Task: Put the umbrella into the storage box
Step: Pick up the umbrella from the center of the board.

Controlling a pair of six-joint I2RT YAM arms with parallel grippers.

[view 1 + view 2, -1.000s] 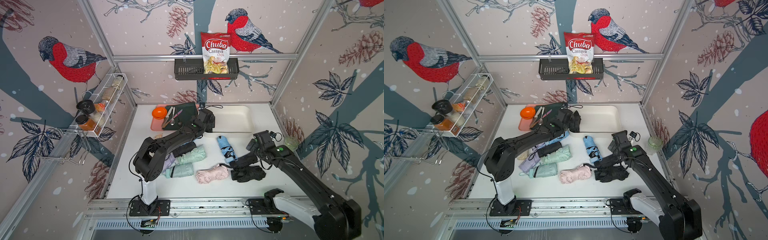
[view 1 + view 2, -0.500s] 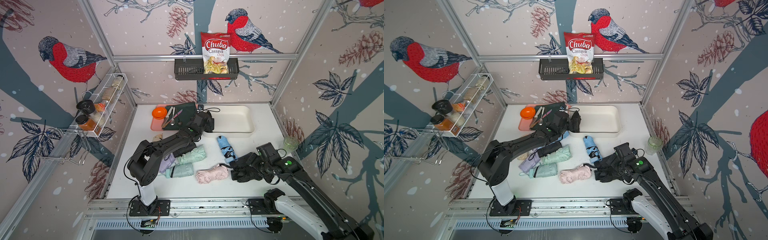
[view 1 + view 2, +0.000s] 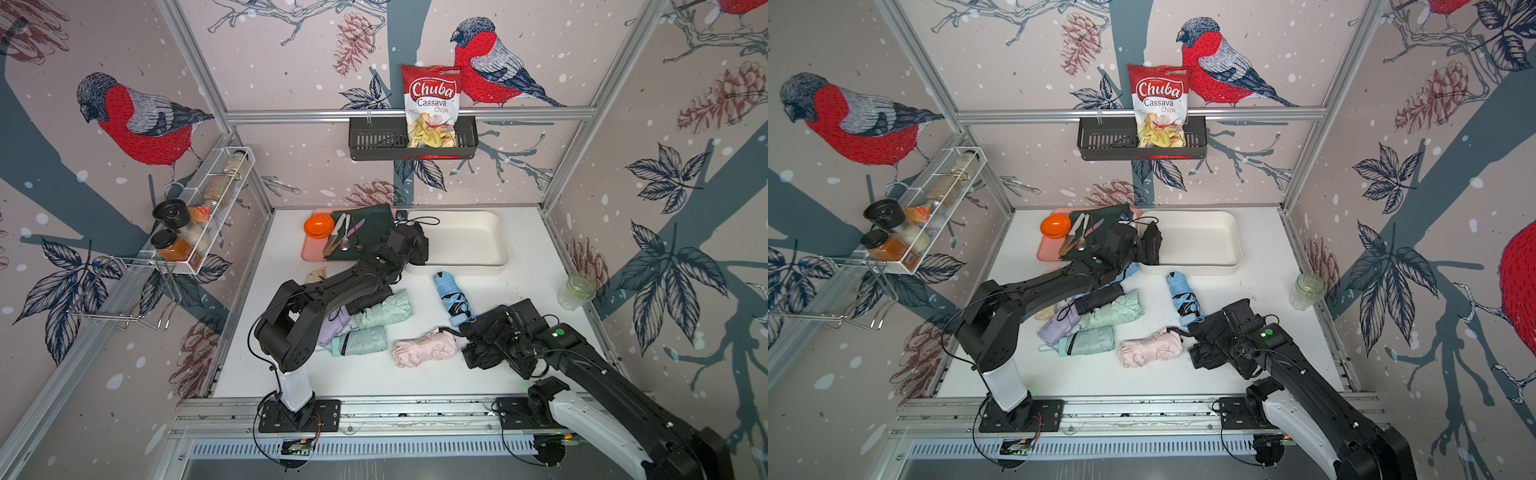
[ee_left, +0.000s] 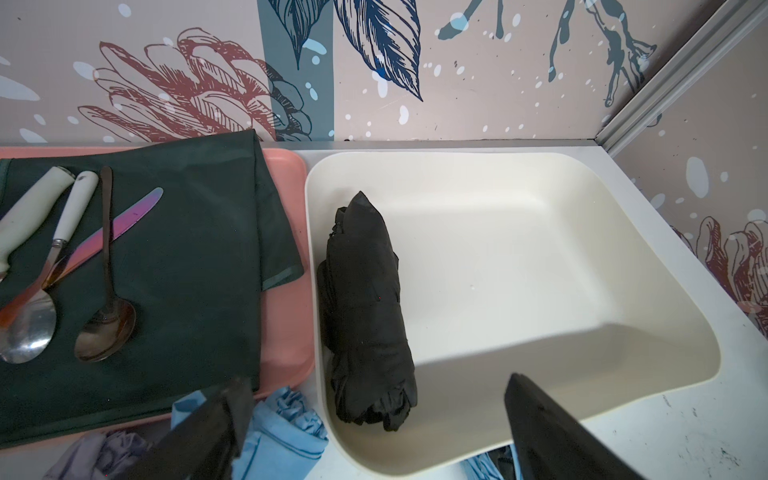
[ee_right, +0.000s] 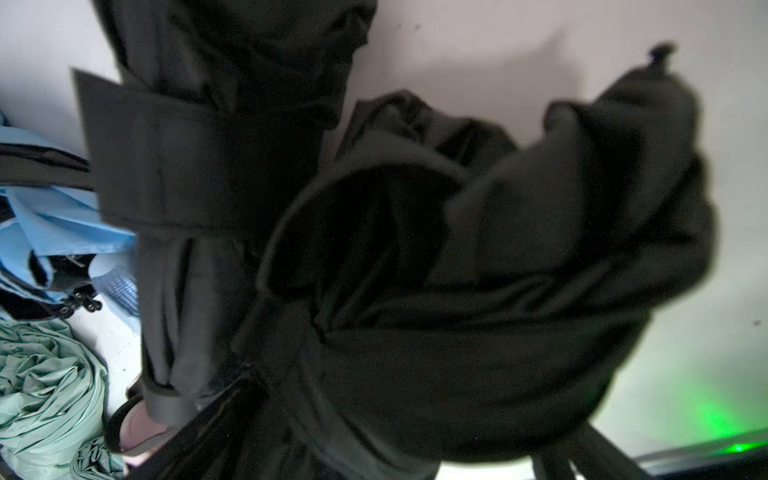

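A folded black umbrella [image 4: 365, 307], its fabric bunched into a soft, creased roll with one pointed end, lies inside the cream-white storage box [image 4: 457, 156]. It rests along the end wall next to the pink tray [image 4: 286, 166], as a top view [image 3: 1152, 247] also shows. The box is smooth, matte plastic with rounded corners and low plain walls. It stands at the back of the white table [image 3: 532, 249].

The left hand [image 4: 376, 384] hovers over the box's near rim, its black fingers [image 4: 540, 415] spread wide and holding nothing.

At the table's front, the right hand [image 3: 484, 347] is down at a second black umbrella [image 3: 478, 360], a looser, crumpled bundle with a flat strap across part of it. The jaws stand wide apart. The blurred wrist view, filled with dark fabric [image 5: 457, 249], does not show whether they touch it.

Just beside that bundle lie a pale pink umbrella [image 3: 424, 347], wrinkled and stubby, and a light-blue umbrella [image 3: 453, 297], which sits between it and the box. Under the left arm, a mint-green umbrella [image 3: 384, 309], a teal-green umbrella [image 3: 359, 340], a lilac umbrella [image 3: 334, 328] and a third black umbrella [image 3: 368, 301] lie close together.

On the tray, a dark green cloth [image 4: 187, 249] carries metal spoons [image 4: 106, 332] and an iridescent knife [image 4: 124, 220], beside a glossy orange bowl [image 3: 318, 225]. A greenish glass jar [image 3: 577, 289] stands near the table's right edge.
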